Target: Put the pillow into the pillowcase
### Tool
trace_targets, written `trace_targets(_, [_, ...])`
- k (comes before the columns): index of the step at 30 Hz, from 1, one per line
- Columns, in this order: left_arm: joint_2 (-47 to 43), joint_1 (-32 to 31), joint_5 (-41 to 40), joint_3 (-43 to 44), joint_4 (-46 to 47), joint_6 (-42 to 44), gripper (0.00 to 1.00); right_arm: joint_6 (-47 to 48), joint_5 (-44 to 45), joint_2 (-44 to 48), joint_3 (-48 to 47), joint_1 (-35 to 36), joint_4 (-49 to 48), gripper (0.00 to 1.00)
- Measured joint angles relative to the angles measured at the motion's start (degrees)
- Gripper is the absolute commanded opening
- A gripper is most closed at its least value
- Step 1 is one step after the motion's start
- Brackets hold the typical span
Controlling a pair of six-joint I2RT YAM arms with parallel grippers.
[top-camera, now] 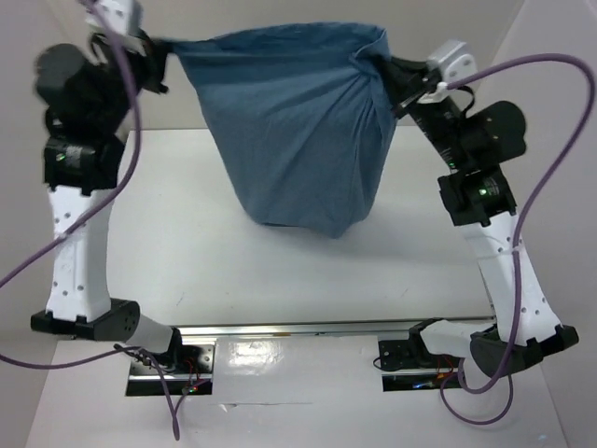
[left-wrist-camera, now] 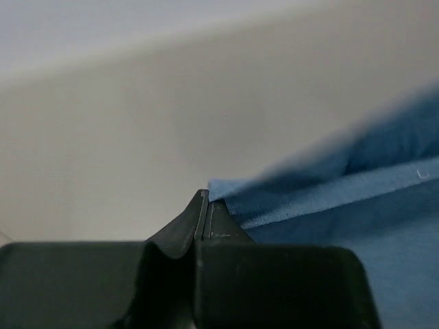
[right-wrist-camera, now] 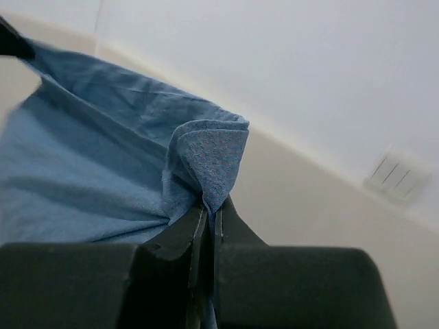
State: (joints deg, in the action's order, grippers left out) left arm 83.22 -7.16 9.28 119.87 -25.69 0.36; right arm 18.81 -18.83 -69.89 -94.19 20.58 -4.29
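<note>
Cloth fills the middle of the top view: the pillowcase (top-camera: 298,131) hangs as a blue sack between 2 raised arms, over the far half of the white table (top-camera: 187,252). The left gripper (top-camera: 163,45) pinches its upper left corner, pulling the top edge taut. The right gripper (top-camera: 381,71) is clamped on a bunch of cloth at the upper right, and folds fan out from that point. The sack is wide at the top and narrows toward its rounded bottom; we cannot tell whether it touches the table. It bulges, but we see no part of the pillow, so we cannot say whether it is inside. Purple cables (top-camera: 550,140) loop from both arms.

From the left wrist, the left gripper (left-wrist-camera: 206,209) has its 2 fingers pressed flat together, with a thin edge of the pillowcase (left-wrist-camera: 357,205) caught at the tips. The cloth runs off to the right, with a plain pale wall (left-wrist-camera: 137,103) behind.

From the right wrist, the right gripper (right-wrist-camera: 209,216) is likewise closed, and a folded hem of the pillowcase (right-wrist-camera: 89,185) stands up out of the tips. The rest spreads to the left. A white switch plate (right-wrist-camera: 394,175) sits on the wall at right.
</note>
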Motion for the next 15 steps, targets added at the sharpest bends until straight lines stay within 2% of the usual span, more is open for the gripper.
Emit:
trace_targets(2, [-0.7,0.1,-1.0,7.0,3.6,1.0,0.0,-0.3,-0.1,-0.1,-4.8,0.0,-0.3,0.0])
trace_targets(7, [-10.4,-1.2,2.5,11.3,8.9,2.5,0.0,0.5,-2.9,2.7,-9.6,0.1,-7.6,0.0])
trace_targets(11, [-15.6,-1.4,6.2,10.4,11.1,3.1,0.0,2.1,-9.5,8.6,-5.3,0.2,-11.3,0.0])
trace_targets(15, [-16.3,-1.3,6.1,8.5,11.6,4.3,0.0,2.8,-13.0,12.0,0.6,0.2,-11.1,0.0])
